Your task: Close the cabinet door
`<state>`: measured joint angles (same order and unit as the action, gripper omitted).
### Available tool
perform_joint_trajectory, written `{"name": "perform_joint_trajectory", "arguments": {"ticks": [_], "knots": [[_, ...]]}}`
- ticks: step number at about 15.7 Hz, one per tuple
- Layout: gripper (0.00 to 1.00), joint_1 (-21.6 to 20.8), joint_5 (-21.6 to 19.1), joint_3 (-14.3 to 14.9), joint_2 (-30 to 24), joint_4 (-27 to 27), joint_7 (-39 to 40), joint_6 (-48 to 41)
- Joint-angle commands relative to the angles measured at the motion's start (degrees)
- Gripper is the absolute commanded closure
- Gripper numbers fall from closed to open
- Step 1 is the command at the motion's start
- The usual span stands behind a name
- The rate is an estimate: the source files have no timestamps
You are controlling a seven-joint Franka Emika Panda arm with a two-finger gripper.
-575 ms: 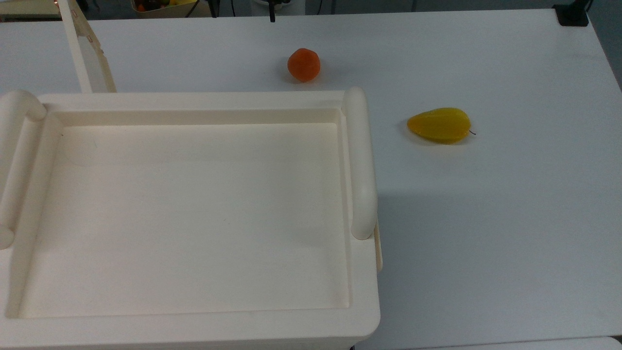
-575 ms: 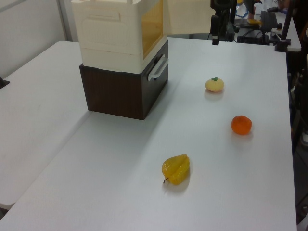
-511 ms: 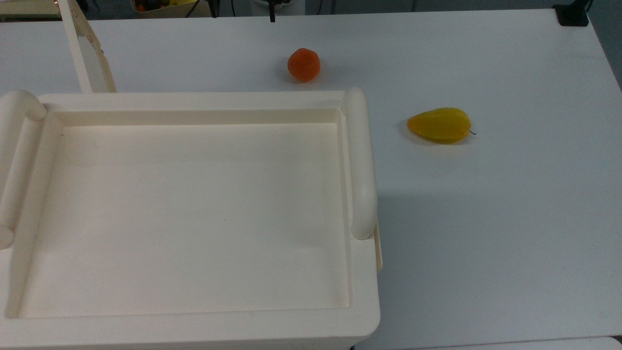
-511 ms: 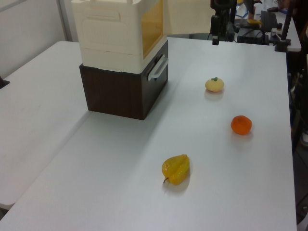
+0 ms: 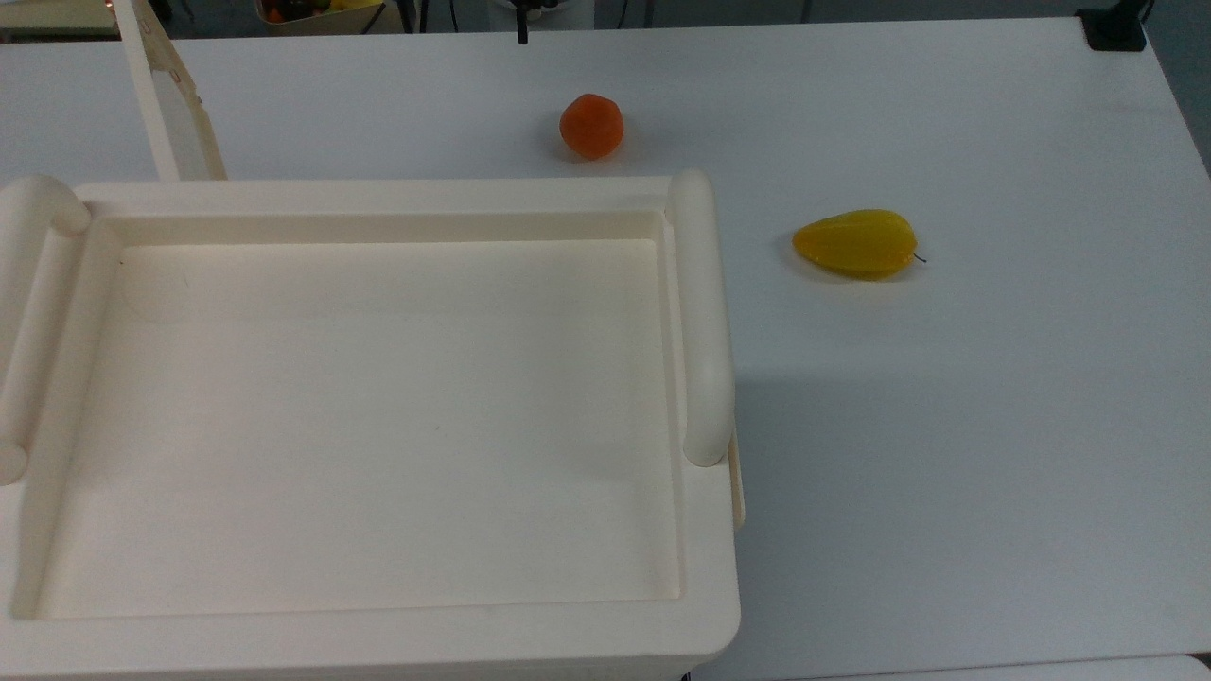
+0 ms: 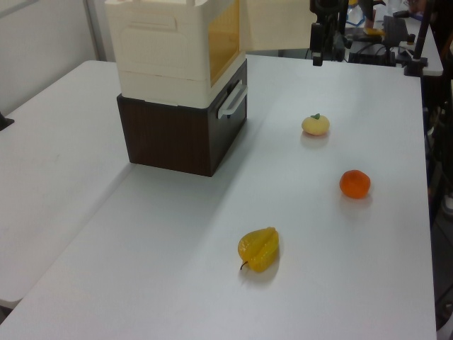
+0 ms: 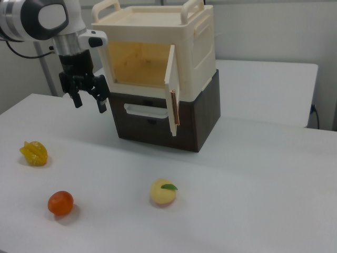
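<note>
The cream cabinet [image 7: 158,47] stands on a dark brown box [image 7: 202,118]. Its front is open and shows a yellowish inside. The cabinet door [image 7: 170,89] hangs open, swung out at the right view's right of the opening, with reddish marks on its edge. In the top view the door [image 5: 180,113] sticks out from the cabinet's [image 5: 378,634] far left corner. In the left view the door [image 6: 279,25] is a cream panel beyond the cabinet [image 6: 170,49]. My gripper [image 7: 89,105] hangs open and empty at the right view's left of the opening, away from the door. It also appears as the gripper [image 6: 318,53] past the door.
Three fruits lie on the white table [image 7: 253,200]: a yellow star fruit [image 7: 33,153], an orange [image 7: 60,203] and a peach [image 7: 163,192]. The brown box has a pale drawer handle [image 6: 232,99]. Cables and gear [image 6: 396,35] sit at the table's far end.
In the top view the dark gripper tip at the far table edge has shifted slightly to the left. The door and the fruits have not moved.
</note>
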<state>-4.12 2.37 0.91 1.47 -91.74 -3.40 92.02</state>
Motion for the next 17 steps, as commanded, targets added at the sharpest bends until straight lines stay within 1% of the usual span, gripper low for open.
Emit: {"name": "perform_joint_trajectory", "arguments": {"ticks": [1,5,6,8,9,10,11,17], "knots": [[0.00,-1.15,2.46,0.50,-0.86,-1.78,2.08,1.32],[0.01,-1.15,2.55,0.50,-0.77,-1.78,2.26,1.32],[0.13,-1.06,2.55,0.50,-0.77,-1.78,2.26,1.40],[0.48,-0.89,2.46,0.50,-0.77,-1.69,2.35,1.41],[0.68,-0.80,2.29,0.50,-0.77,-1.69,2.44,1.41],[0.86,-0.80,2.29,0.50,-0.77,-1.69,2.44,1.41],[0.99,-0.80,2.29,0.50,-0.77,-1.69,2.52,1.41],[1.00,-0.71,2.29,0.50,-0.77,-1.69,3.23,1.32]]}}
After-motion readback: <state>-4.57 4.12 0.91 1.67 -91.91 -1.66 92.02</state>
